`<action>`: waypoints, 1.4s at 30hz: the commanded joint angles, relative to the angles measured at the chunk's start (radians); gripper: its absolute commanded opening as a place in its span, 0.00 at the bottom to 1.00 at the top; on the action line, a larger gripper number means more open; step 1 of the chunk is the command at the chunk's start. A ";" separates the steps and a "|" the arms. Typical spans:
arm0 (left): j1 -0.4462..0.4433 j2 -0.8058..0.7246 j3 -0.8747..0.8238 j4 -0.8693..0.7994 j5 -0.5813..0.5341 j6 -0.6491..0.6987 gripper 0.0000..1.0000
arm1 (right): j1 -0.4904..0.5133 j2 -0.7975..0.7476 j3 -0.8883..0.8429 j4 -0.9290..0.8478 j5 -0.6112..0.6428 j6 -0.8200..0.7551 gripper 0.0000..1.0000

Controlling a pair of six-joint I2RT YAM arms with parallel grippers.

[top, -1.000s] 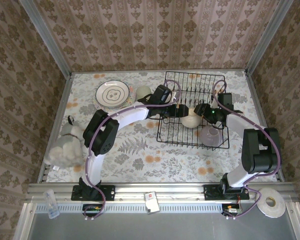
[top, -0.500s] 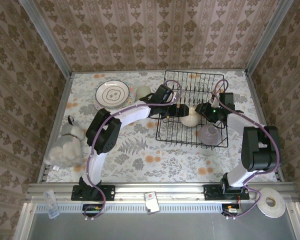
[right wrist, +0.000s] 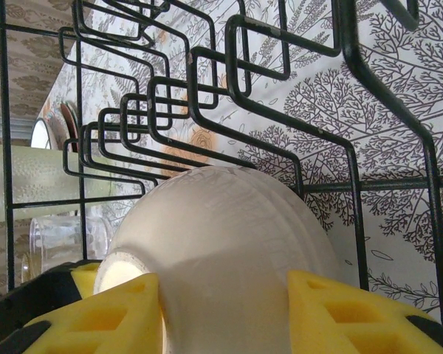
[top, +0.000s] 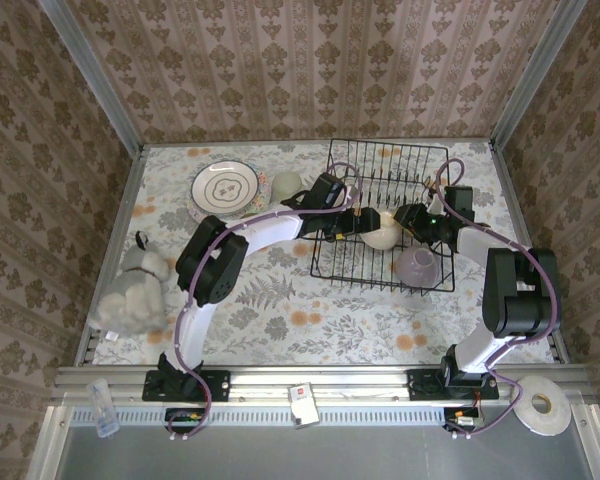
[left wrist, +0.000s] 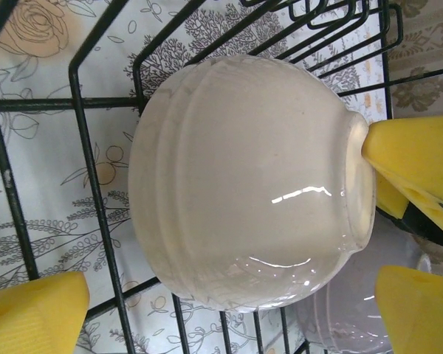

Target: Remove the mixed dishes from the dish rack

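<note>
The black wire dish rack (top: 380, 170) stands at the back right of the table. In it lies a cream bowl (top: 382, 232), foot turned to the right, with a lavender bowl (top: 418, 265) beside it nearer the front. My left gripper (top: 355, 222) reaches in from the left and is open, its yellow pads (left wrist: 37, 313) wide apart on either side of the cream bowl (left wrist: 244, 184) without touching it. My right gripper (right wrist: 225, 310) is closing on the cream bowl (right wrist: 229, 236), one pad at its foot and one on its side. White plates (top: 225, 187) and a pale green glass (top: 285, 184) sit on the table to the left.
A grey and white stuffed toy (top: 130, 290) lies at the left edge. The rack's upright tines (right wrist: 184, 96) rise just behind the bowl. Papered walls close in the table on three sides. A tape roll (top: 538, 405) lies off the table at the front right.
My left gripper has opened wider round the cream bowl. My right gripper is closing onto it. The rack's near edge has shifted slightly away from me.
</note>
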 commanded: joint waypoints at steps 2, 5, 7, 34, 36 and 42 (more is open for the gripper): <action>0.004 0.027 -0.018 0.102 0.063 -0.056 0.98 | -0.020 0.085 -0.064 -0.143 0.144 0.038 0.42; 0.003 0.030 -0.033 0.158 0.088 -0.075 0.98 | -0.021 0.086 -0.064 -0.143 0.141 0.039 0.40; 0.001 0.031 -0.045 0.212 0.113 -0.099 0.97 | -0.023 0.086 -0.066 -0.141 0.140 0.041 0.39; -0.002 0.017 -0.202 0.782 0.222 -0.283 0.80 | -0.025 0.091 -0.058 -0.129 0.115 0.045 0.38; -0.002 0.026 -0.200 0.795 0.225 -0.291 0.78 | -0.026 0.091 -0.058 -0.127 0.110 0.046 0.38; -0.012 0.054 -0.176 0.814 0.236 -0.288 0.66 | -0.026 0.092 -0.054 -0.126 0.102 0.049 0.38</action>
